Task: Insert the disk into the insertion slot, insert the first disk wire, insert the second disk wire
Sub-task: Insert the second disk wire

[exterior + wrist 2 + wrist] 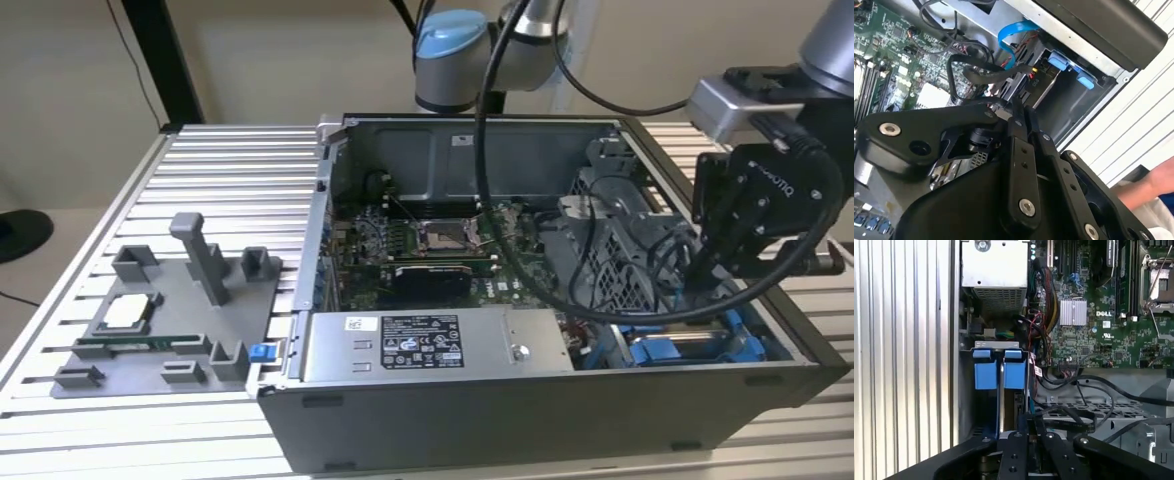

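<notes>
1. One grey parts fixture [174, 320] sits on the slatted tabletop [227, 170] at the exterior view's left. It stands clear of the case, so the arm's path stays free.
2. Next comes the open computer case [534, 410], lying on its side with the panel off, which lets the arm reach in from above. Its power supply [434, 345], the grey box with the label, sits along the near wall.
3. Further along lies the motherboard [427, 245], flat on the case floor, with the perforated drive cage [621, 250] beside it.
4. Near the exterior view's right, the claw [707, 265] hangs inside the case just above the drive corner, pointing down. In both wrist views its fingers [1021, 432] are drawn close together. A black wire [984, 75] loops right by the tips, but I cannot tell whether they pinch its plug.
5. Below the claw is the insertion slot [694, 345]. In the first wrist view the disk [999, 372] shows its two blue carrier tabs square in that bay, so it looks already seated, with its metal body mostly hidden.
6. A loose blue flat wire [1009, 35] arcs near the bay, likely left slack within reach of the drive's end.
7. A person's hand [1154, 185] rests outside the case, well away from the claw.
</notes>
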Robot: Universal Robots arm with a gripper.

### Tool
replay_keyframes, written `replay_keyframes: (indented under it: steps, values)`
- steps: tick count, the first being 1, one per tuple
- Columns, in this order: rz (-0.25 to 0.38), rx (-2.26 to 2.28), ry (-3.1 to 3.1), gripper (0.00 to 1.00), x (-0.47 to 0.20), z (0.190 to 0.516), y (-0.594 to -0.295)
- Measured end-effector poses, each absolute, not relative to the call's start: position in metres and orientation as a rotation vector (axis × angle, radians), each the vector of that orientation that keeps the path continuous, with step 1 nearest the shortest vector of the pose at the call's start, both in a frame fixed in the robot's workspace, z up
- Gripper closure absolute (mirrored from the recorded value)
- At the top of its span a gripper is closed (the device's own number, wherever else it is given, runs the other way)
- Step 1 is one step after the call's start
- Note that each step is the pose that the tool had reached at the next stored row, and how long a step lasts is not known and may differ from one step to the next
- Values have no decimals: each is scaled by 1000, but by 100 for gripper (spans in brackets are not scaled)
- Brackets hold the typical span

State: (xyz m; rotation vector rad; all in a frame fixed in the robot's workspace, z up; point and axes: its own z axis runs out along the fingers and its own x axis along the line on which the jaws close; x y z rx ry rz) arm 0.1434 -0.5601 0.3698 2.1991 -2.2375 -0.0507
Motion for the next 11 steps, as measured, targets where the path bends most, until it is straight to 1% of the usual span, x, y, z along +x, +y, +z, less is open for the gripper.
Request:
replay_keyframes:
  steps: [7, 11]
  values:
    - [28, 2236, -2273, 100, 124, 368, -563]
    - [32, 2237, -2275, 100, 124, 368, -563]
